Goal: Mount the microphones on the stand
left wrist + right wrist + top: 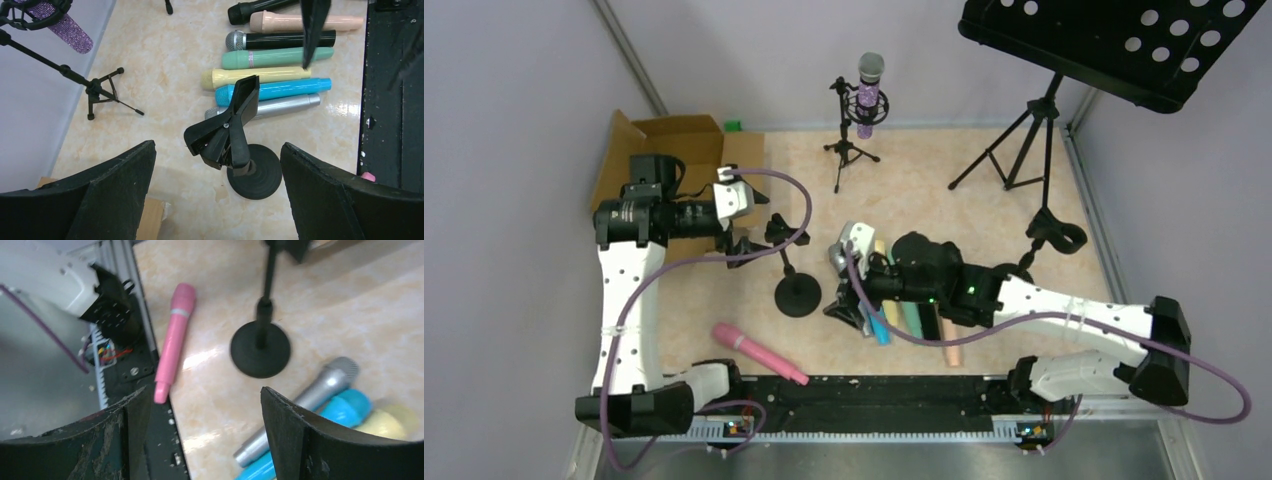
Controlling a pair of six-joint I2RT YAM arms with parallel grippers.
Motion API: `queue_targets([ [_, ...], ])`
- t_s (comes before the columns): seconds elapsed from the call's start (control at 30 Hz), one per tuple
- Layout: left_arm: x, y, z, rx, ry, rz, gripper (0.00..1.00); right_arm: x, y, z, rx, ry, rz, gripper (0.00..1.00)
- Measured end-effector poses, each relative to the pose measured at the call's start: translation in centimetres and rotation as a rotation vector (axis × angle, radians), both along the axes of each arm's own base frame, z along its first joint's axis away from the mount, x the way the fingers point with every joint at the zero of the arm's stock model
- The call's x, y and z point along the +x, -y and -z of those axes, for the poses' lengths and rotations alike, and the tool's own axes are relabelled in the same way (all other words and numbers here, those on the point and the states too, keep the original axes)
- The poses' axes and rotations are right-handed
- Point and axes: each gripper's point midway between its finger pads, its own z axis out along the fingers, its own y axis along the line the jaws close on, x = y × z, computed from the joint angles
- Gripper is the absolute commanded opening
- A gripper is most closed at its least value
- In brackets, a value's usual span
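A black clip stand [231, 127] with a round base [797, 296] stands left of centre. My left gripper [757, 236] is open just short of its clip without touching it; the left wrist view [217, 146] shows the clip beyond the spread fingers. Several microphones lie side by side: silver [280, 106], blue [282, 90], yellow [255, 77], teal [277, 57], black with grey mesh [285, 40], peach [305, 22]. My right gripper [849, 300] is open and empty above their left end [205, 390]. A pink microphone [759, 352] lies near the front. A glittery purple microphone [869, 95] sits in a tripod stand.
A second black clip stand [1054, 236] stands at the right. A music stand [1114, 40] on a tripod is at the back right. A cardboard box [674, 140] is at the back left. A black rail [874, 395] runs along the front edge.
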Motion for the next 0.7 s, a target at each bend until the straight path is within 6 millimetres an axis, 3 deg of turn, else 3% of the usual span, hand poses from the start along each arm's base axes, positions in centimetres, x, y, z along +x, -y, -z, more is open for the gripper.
queue_targets([
  [0.13, -0.6, -0.2, -1.1, -0.009, 0.042, -0.038, 0.99, -3.6, -2.9, 3.5, -0.055, -0.036, -0.099, 0.78],
  [0.3, -2.4, -0.9, -1.8, -0.032, 0.124, -0.154, 0.99, -7.0, -7.3, 11.1, -0.208, -0.076, -0.192, 0.77],
  [0.47, -3.3, -1.2, -3.2, -0.054, 0.186, -0.222, 0.99, -8.0, -11.6, 16.9, -0.291, -0.081, -0.212, 0.75],
  [0.7, -2.5, -1.7, -3.9, -0.089, 0.148, -0.301, 0.99, -7.3, -14.0, 20.5, -0.316, -0.066, -0.166, 0.62],
])
